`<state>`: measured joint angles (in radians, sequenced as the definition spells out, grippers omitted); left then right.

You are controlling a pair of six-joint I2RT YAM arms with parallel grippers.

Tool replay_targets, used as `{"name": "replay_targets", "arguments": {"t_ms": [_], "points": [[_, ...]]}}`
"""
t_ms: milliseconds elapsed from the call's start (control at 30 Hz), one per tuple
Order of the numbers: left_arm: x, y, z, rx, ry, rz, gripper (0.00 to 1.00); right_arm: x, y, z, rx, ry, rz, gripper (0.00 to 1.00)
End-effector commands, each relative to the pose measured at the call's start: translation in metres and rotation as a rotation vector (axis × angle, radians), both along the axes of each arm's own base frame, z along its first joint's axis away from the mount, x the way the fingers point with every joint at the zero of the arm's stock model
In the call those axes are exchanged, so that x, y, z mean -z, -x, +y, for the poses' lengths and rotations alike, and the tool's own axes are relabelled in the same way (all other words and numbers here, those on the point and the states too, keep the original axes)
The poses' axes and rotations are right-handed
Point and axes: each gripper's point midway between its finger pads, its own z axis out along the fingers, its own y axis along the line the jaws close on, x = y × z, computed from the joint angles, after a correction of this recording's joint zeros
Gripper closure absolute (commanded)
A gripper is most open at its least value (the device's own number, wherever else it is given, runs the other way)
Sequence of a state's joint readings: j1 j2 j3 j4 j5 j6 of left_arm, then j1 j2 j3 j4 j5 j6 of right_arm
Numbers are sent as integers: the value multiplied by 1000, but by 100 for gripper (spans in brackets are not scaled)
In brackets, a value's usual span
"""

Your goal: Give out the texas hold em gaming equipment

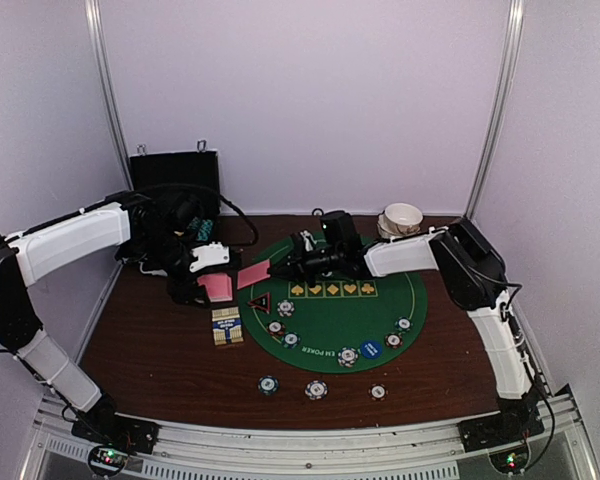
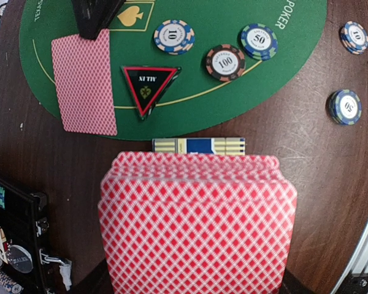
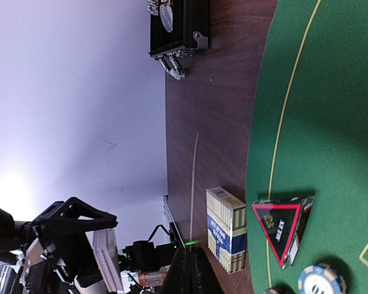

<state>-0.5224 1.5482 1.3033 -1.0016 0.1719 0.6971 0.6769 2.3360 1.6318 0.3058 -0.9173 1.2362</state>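
Note:
My left gripper [image 1: 205, 273] is shut on a thick deck of pink-backed cards [image 2: 196, 226], which hides its fingers in the left wrist view. My right gripper [image 1: 282, 268] is shut on a single pink-backed card [image 1: 252, 275] at the left edge of the green mat [image 1: 330, 315]. That card shows edge-on [image 3: 193, 184] in the right wrist view. The black-and-red triangular marker [image 2: 148, 87] lies on the mat beside it. Stripe-edged chips [image 2: 224, 62] and a blue disc [image 1: 371, 349] sit along the mat's near rim, and other chips [image 1: 316, 389] lie on the wood.
A yellow-and-blue card box [image 1: 227, 326] lies on the wood just left of the mat. An open black case [image 1: 175, 190] stands at the back left. Stacked white bowls [image 1: 402, 218] sit at the back right. Suit symbols [image 1: 332, 289] are printed across the mat's middle.

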Motion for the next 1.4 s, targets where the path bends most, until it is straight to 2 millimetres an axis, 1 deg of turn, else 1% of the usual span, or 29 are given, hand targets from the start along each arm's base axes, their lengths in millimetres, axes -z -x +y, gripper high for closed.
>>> {"name": "replay_targets", "arguments": {"t_ms": [0,100,133,267,400,467,533,767,867,933,1000,1033,1167,1200,1367], "points": [[-14,-1,-1,-5,33,-28,100,12,-21,8,17,35,-37,100],[-15,-1,-2,-4,41,-26,100,24,-29,12,21,63,-47,100],[-15,0,-2,-4,42,-24,100,31,-32,13,22,79,-44,100],[-15,0,-3,-2,47,-21,100,41,-37,13,23,129,-61,100],[-16,0,-7,-8,65,-8,100,51,-33,7,7,211,-70,100],[-16,-2,-9,-10,73,-1,100,51,-30,3,-2,256,-93,98],[-16,-4,-11,-13,76,5,100,51,-27,-1,-8,292,-113,92],[-16,-9,-16,-25,82,18,100,41,-22,-9,-19,362,-174,64],[-15,-10,-15,-29,75,15,100,34,-21,-13,-19,388,-205,53],[-15,-10,-14,-30,71,14,100,25,-20,-15,-24,395,-236,45],[-14,-11,-14,-32,67,15,100,15,-20,-17,-19,400,-265,35],[-14,-10,-14,-34,68,16,100,10,-20,-18,-17,406,-280,27],[-14,-11,-14,-36,68,18,100,-7,-17,-22,-15,421,-320,3],[-14,-11,-14,-36,69,18,100,-10,-16,-23,-16,425,-326,1],[-15,-11,-15,-38,73,16,100,-29,-8,-28,-14,452,-364,1]]}}
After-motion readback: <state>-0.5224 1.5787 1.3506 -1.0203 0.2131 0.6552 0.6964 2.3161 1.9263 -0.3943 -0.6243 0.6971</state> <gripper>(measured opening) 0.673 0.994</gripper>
